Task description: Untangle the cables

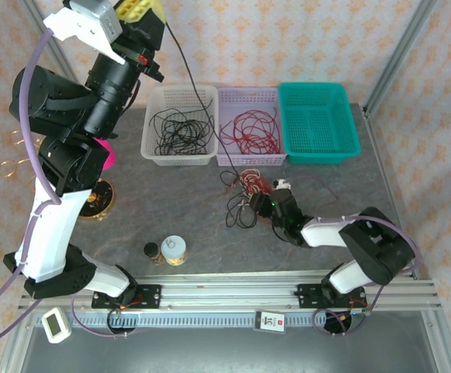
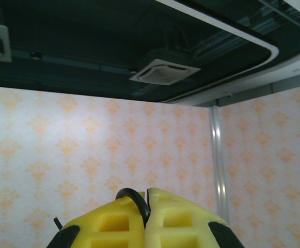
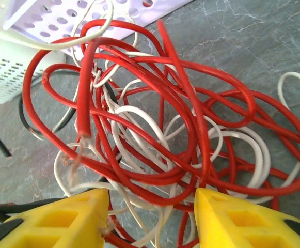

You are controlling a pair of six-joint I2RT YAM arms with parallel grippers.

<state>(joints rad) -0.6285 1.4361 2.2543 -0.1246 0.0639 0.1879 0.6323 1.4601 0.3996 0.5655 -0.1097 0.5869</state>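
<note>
A tangle of red, off-white and black cables (image 1: 244,186) lies on the grey table in front of the baskets. My right gripper (image 1: 256,200) is low at the tangle's near side. Its yellow fingers (image 3: 82,219) stand open with red cable loops (image 3: 155,129) and off-white strands (image 3: 139,124) lying between and ahead of them; they grip nothing. My left gripper (image 1: 140,9) is raised high at the back left. It is shut on a black cable (image 2: 134,199), which hangs as a long line (image 1: 185,62) down to the tangle on the table.
The white basket holds black cables, the lilac basket (image 1: 248,95) holds red ones, and a teal basket (image 1: 318,120) stands to their right. A gold wire ornament (image 1: 12,165) sits at the left edge, with a round dark dish (image 1: 97,200) and two small jars (image 1: 173,250) near the front.
</note>
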